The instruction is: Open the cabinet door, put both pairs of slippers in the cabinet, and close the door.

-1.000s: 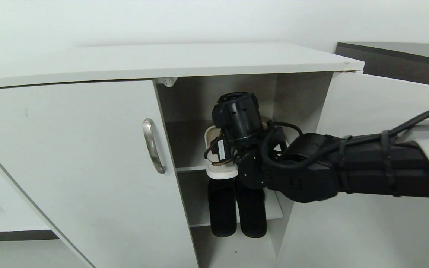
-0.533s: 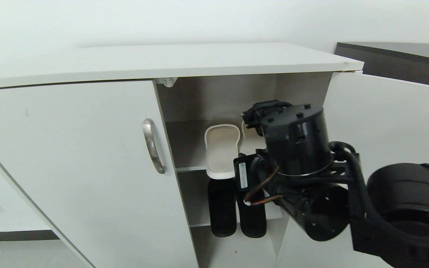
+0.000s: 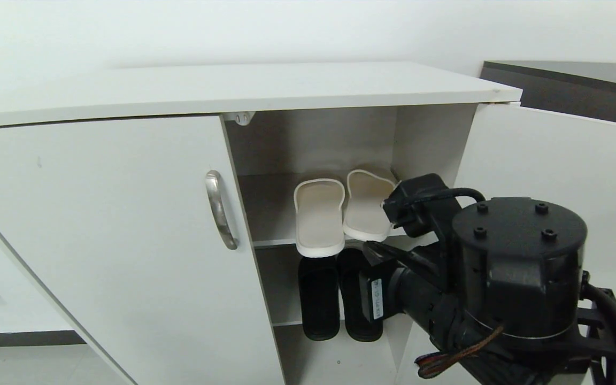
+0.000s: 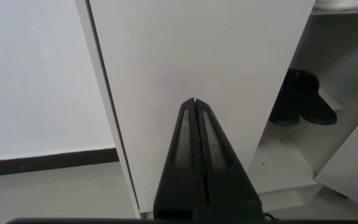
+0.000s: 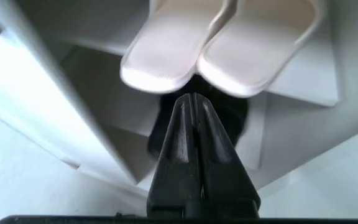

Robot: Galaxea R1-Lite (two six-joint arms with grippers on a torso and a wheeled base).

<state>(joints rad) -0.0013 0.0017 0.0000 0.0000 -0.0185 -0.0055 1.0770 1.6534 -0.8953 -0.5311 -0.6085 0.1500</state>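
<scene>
The right claw (image 5: 194, 102) and left claw (image 4: 194, 106) are pinched shut, empty. White slippers (image 3: 340, 214) and black slippers (image 3: 318, 299) overhang their shelves (image 3: 268, 208); the three-o'clock cabinet door (image 3: 554, 160) could jam against those heels.

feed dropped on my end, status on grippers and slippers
Left gripper and right gripper shut, empty. White slippers upper shelf, black slippers shelf below. Right door open, right arm before the opening.

**Slippers partly out of sight**

In the head view the upper shelf (image 3: 273, 243) hides the far ends of the black slippers (image 3: 318, 299). The right arm (image 3: 516, 267) covers part of the right-hand one and the open door's (image 3: 554, 155) lower part. In the right wrist view the white slippers (image 5: 166, 59) run off the edge.
</scene>
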